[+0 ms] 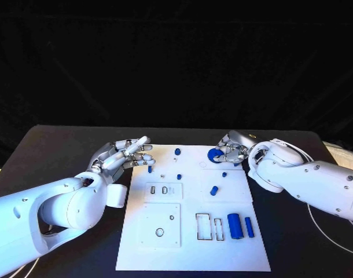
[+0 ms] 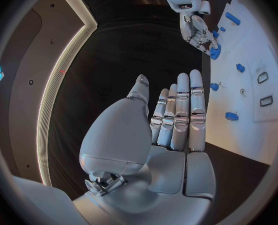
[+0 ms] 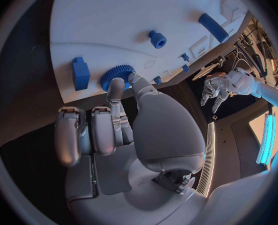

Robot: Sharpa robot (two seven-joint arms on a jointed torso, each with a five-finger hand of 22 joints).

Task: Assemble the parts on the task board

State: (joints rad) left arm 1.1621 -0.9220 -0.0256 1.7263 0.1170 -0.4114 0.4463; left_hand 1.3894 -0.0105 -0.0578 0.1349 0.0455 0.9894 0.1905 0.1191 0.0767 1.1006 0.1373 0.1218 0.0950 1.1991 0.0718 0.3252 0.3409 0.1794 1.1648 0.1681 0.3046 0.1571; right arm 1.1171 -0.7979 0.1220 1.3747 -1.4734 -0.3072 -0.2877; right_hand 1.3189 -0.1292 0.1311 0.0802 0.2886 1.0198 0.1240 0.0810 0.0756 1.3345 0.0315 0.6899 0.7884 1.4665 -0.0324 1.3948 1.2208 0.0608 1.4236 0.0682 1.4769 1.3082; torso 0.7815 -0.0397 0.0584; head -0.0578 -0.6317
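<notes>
Head view, right hand (image 1: 236, 149) fingers pinch blue gear (image 1: 216, 155), left hand (image 1: 125, 155) fingers spread, empty.

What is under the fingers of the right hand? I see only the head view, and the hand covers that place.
Observer: A blue gear. In the right wrist view, the right hand pinches its toothed rim between the thumb and a finger. The gear seems to lie flat on the task board.
Operator: Does the left hand hold any part?
Observer: No. In the left wrist view, the left hand has straight fingers and a bare palm.
</notes>
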